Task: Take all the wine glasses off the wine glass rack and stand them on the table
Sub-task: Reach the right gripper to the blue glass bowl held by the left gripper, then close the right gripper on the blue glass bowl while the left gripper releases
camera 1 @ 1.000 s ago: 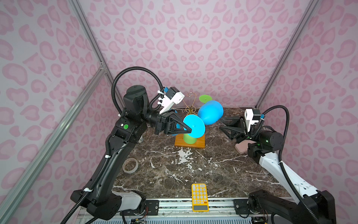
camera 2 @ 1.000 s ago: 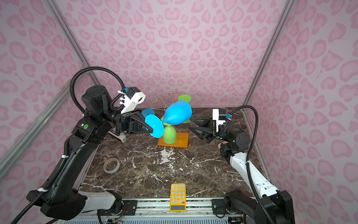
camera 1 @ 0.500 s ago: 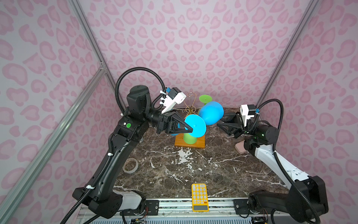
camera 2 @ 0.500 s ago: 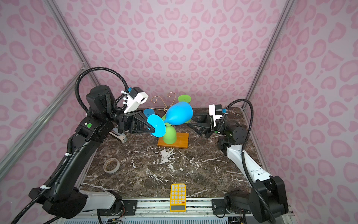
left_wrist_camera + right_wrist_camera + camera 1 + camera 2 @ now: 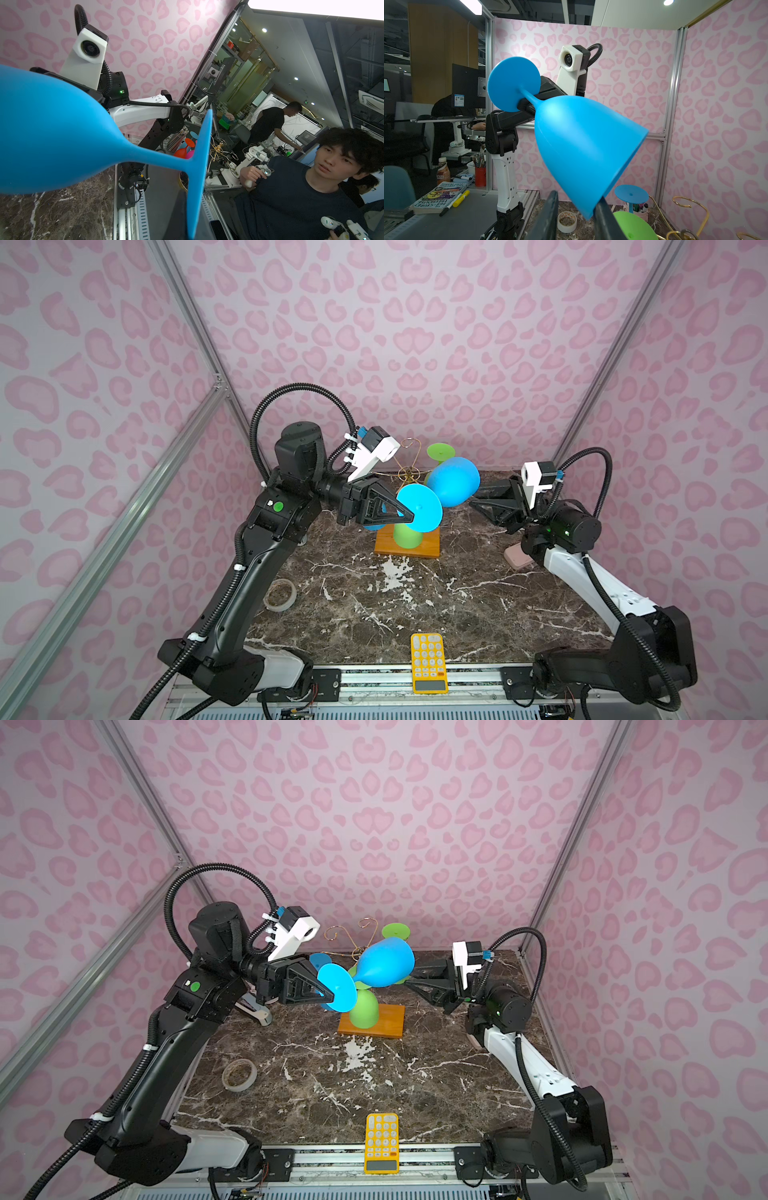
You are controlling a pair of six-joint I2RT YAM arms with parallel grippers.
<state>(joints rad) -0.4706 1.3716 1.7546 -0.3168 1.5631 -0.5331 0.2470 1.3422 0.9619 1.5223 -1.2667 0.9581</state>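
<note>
Two grippers bracket the blue wine glass (image 5: 453,483), which lies on its side in the air. Its stem is free of wire in both wrist views, and the gold wine glass rack (image 5: 409,472) stands just behind the left jaws. The left gripper (image 5: 409,515) is clamped fully on the slim stem, right against the foot disc, and appears to carry the glass alone. The right gripper (image 5: 577,197) stands partly open with the bowl's rim wall between its jaws. One finger lies at the rim and the other shows a gap in the right wrist view, so it has hold of nothing yet. Matte and opaque, the glass looks like moulded plastic or silicone: probably light and unlikely to shatter, with a thin wall that may flex or skid out of a pinch. The stem, narrow and stiff-looking, seems the surest hold; a rim grip should reach deep and close gently. A green glass (image 5: 407,535) hangs below both sets of jaws.
</note>
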